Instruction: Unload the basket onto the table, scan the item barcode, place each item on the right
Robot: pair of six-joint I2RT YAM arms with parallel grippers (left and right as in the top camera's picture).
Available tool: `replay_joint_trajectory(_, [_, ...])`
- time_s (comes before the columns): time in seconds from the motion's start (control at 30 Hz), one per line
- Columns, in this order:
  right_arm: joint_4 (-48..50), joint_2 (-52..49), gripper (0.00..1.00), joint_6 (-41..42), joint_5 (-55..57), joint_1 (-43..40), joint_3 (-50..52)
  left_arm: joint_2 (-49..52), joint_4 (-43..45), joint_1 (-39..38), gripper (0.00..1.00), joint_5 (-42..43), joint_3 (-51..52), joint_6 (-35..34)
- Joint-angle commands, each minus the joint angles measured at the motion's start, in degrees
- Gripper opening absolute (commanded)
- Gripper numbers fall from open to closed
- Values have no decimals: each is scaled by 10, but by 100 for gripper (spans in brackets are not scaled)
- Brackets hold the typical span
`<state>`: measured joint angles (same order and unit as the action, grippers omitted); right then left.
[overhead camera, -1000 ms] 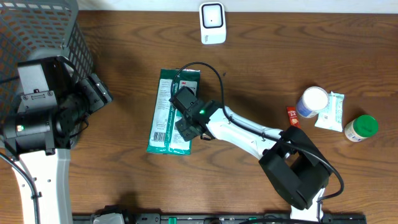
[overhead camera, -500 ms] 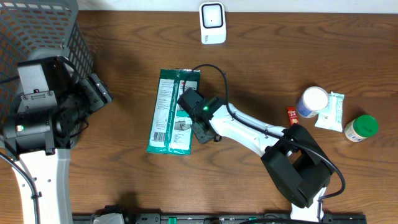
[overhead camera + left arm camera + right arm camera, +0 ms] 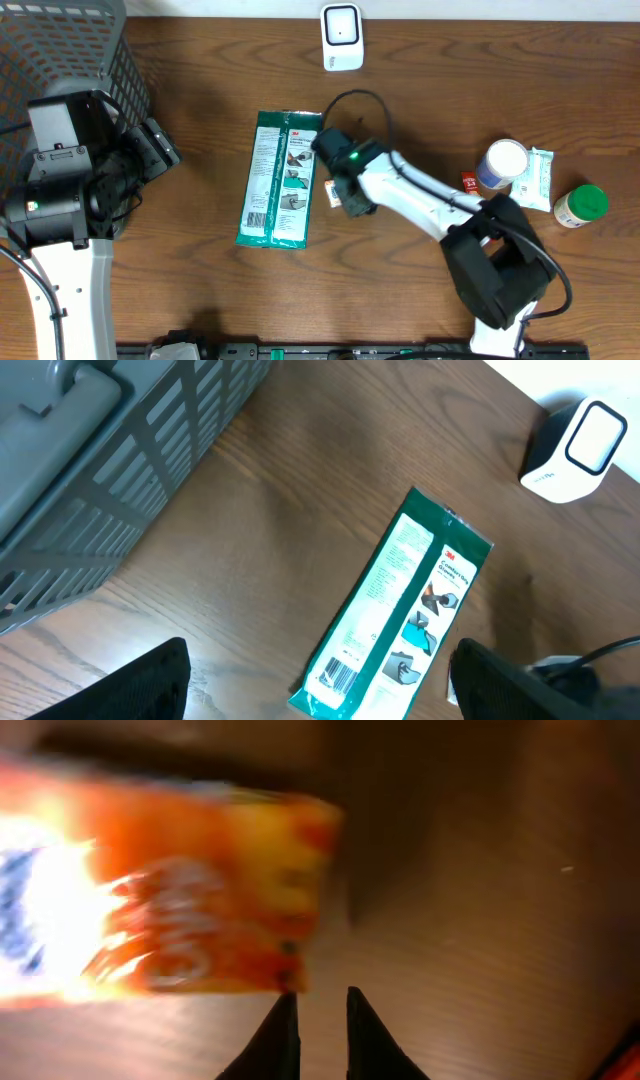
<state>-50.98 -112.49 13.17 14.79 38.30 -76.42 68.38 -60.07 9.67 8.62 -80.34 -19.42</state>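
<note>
A long green packet (image 3: pixel 280 180) lies flat on the table, its barcode (image 3: pixel 340 673) facing up at the near end. Just right of it lies a small orange sachet (image 3: pixel 329 192), blurred and glaring in the right wrist view (image 3: pixel 170 910). My right gripper (image 3: pixel 320 1000) hovers low beside the sachet's corner; its jaws stand a narrow gap apart with only table between them. From overhead this gripper (image 3: pixel 352 198) sits just right of the green packet. The white scanner (image 3: pixel 341 37) stands at the table's far edge. My left gripper (image 3: pixel 322 690) is wide open, high above the table left of the green packet.
A grey mesh basket (image 3: pixel 60 50) fills the far left corner. At the right are a white bottle (image 3: pixel 503 163), a white sachet (image 3: pixel 535 180), a small red packet (image 3: pixel 470 187) and a green-capped bottle (image 3: pixel 582 205).
My right gripper has moved right, off the green packet, and its jaws have parted slightly. The orange sachet now shows beside the packet's right edge. The left arm has stayed still.
</note>
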Motion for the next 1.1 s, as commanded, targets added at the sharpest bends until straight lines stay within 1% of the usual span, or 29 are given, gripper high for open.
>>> replay_joint_trajectory(0.0, [7, 16, 10, -4, -59, -37, -3, 1, -2, 3, 81, -3, -1, 8])
replay_joint_trajectory(0.1, [5, 16, 8, -4, -169, -58, -3, 1, -2, 3, 82, -3, -1, 8])
replay_joint_trajectory(0.2, [-8, 16, 5, -2, -208, -71, -3, 1, -2, 3, 81, -3, -1, 8])
replay_joint_trajectory(0.37, [-15, 16, 5, 53, -209, -73, -2, 1, -2, 3, 81, -3, -1, 8])
replay_joint_trajectory(0.47, [-5, 16, 5, 61, -206, -71, -2, 1, -2, 3, 81, -3, -1, 8])
replay_joint_trajectory(0.57, [12, 16, 4, 66, -179, -71, -2, 1, -2, 3, 81, -3, -1, 8])
replay_joint_trajectory(0.67, [26, 16, 4, 89, -131, -71, -2, 1, -2, 3, 81, -3, -1, 8])
replay_joint_trajectory(0.97, [73, 16, 5, 91, -123, -70, -2, 1, -2, 3, 81, -3, -1, 8])
replay_joint_trajectory(1.07, [98, 16, 9, 91, -123, -70, -2, 1, -2, 3, 82, -3, -1, 8])
